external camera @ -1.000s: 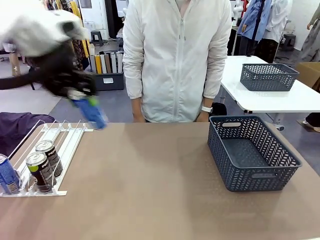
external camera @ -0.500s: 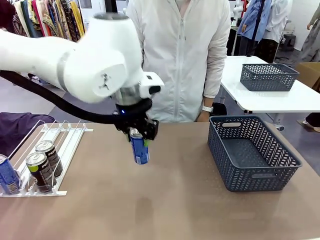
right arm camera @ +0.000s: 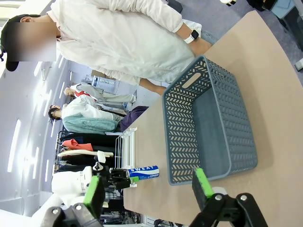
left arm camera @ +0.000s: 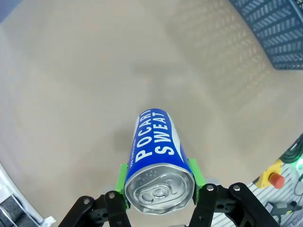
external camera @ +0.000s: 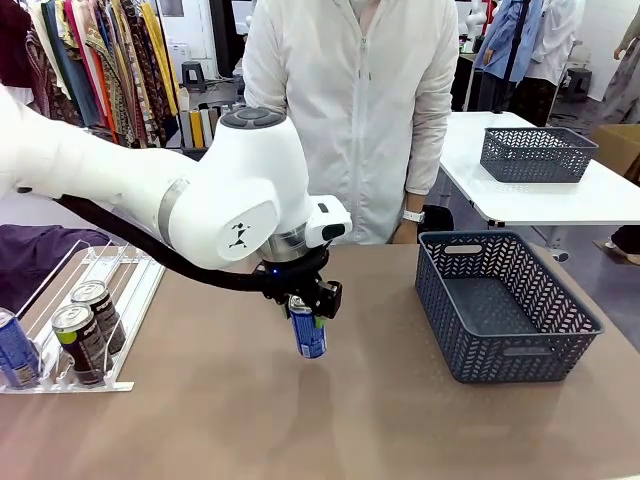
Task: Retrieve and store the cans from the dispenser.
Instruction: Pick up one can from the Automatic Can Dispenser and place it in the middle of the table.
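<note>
The left arm reaches from the surface's left edge to its middle, wrist turned straight down. The left tool (external camera: 303, 305) is clamped on the top of a blue can (external camera: 309, 336), which hangs upright over the surface (external camera: 200, 420), between the dispenser (external camera: 130, 290) with three more cans (external camera: 78, 343) at the left edge and the basket (external camera: 505, 375) near the right edge. The left wrist view adds the green pads (left arm camera: 123, 182) pressing both sides of the can and its white print, while the right wrist view shows the right tool (right arm camera: 147, 185) with its fingers spread wide, gripping nothing.

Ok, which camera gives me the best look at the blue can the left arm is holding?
The left wrist view: the blue can sits close up, print readable, clamped between the green pads. The front view shows it small, hanging under the left gripper. The right wrist view shows it tiny and far off.
</note>
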`<action>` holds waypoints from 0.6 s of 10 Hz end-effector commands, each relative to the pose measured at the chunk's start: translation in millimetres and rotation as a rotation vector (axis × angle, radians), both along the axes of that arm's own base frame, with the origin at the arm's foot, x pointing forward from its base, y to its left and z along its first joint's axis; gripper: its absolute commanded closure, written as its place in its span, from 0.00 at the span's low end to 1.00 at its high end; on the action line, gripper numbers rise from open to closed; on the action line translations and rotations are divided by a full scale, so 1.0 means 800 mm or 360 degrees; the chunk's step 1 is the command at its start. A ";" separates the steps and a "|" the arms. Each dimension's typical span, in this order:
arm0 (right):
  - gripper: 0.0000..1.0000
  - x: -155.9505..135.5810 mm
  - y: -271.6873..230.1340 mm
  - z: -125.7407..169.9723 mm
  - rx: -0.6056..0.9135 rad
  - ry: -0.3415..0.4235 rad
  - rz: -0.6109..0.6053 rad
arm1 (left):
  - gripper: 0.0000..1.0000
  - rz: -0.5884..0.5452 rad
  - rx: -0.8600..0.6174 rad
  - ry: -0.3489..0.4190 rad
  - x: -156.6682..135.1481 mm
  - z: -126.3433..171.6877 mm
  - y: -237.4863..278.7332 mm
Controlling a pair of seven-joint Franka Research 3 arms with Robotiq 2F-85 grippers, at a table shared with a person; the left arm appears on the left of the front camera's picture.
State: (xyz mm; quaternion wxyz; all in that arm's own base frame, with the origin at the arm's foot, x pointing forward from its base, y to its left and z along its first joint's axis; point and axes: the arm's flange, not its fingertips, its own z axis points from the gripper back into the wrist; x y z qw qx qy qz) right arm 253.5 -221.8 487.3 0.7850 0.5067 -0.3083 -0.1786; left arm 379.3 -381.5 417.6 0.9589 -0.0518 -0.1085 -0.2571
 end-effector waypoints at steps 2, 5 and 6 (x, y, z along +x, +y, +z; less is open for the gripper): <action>0.00 0.003 -0.001 0.001 0.0016 -0.0051 -0.0007 | 1.00 0.0075 0.0052 0.0019 0.007 0.002 -0.004; 0.00 0.003 -0.001 0.001 0.0016 -0.0051 -0.0007 | 1.00 0.0055 0.0088 0.0059 0.008 -0.008 -0.010; 0.00 0.003 -0.001 0.001 0.0016 -0.0051 -0.0007 | 0.75 0.0058 0.0089 0.0065 0.009 -0.010 -0.011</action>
